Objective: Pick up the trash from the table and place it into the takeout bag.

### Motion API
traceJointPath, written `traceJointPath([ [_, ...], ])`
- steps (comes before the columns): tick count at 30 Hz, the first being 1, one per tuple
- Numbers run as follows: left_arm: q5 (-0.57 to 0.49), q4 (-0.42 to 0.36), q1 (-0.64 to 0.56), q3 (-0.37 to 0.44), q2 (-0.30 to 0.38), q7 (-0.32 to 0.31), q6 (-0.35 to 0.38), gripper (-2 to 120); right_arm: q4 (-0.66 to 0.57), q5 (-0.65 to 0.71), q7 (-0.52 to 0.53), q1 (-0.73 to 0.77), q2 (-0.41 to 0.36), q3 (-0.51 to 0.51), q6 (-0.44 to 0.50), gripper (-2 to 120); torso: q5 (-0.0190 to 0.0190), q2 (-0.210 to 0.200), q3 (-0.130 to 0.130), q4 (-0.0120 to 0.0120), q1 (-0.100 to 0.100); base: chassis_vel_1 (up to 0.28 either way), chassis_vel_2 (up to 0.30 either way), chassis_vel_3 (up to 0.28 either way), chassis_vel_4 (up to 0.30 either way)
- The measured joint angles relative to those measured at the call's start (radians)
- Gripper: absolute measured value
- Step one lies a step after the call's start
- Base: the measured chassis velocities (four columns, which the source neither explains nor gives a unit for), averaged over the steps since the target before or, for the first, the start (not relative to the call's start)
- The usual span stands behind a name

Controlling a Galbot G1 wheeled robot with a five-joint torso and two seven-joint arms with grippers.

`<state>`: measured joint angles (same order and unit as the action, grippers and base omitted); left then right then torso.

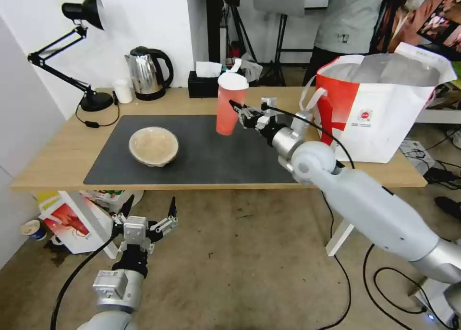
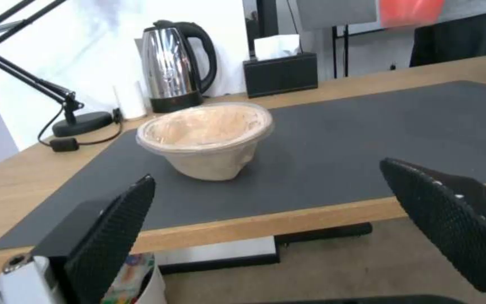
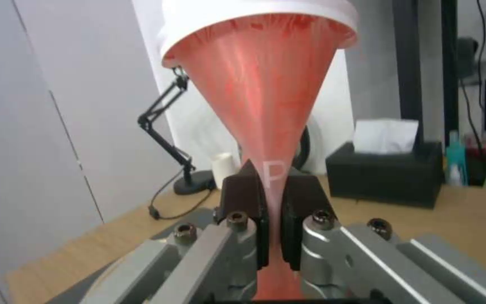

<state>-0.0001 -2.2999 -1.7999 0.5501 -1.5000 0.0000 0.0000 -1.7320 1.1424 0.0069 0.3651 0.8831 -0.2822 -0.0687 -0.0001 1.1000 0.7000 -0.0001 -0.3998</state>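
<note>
My right gripper (image 1: 238, 113) is shut on the red cup (image 1: 229, 106) with the white lid, holding it above the dark mat (image 1: 216, 162) of the table (image 1: 57, 152). In the right wrist view the fingers (image 3: 246, 190) pinch the cup (image 3: 260, 84) flat around its middle. A shallow beige bowl (image 1: 153, 145) sits on the mat's left half, also seen from the left wrist (image 2: 206, 135). The takeout bag (image 1: 379, 114) stands open at the table's right end. My left gripper (image 1: 150, 207) is open in front of the table's front edge, holding nothing.
Along the back edge stand a black desk lamp (image 1: 72, 56), a small white cup (image 1: 123, 91), a steel kettle (image 1: 146, 73) and a black tissue box (image 1: 204, 85). A smaller red-and-white bag (image 1: 72, 224) lies on the floor under the table. Cables trail on the floor at right.
</note>
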Motion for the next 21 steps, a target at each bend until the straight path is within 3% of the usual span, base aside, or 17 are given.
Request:
traceJointPath([
  [21, 0.000, 0.000, 0.000, 0.000, 0.000, 0.000, 0.000, 100, -0.086, 0.154, -0.028, -0.138, -0.129, 0.084, -0.010, 3, 0.0001, 0.000, 0.000, 0.0001, 0.000, 0.000, 0.000, 0.000, 0.000],
])
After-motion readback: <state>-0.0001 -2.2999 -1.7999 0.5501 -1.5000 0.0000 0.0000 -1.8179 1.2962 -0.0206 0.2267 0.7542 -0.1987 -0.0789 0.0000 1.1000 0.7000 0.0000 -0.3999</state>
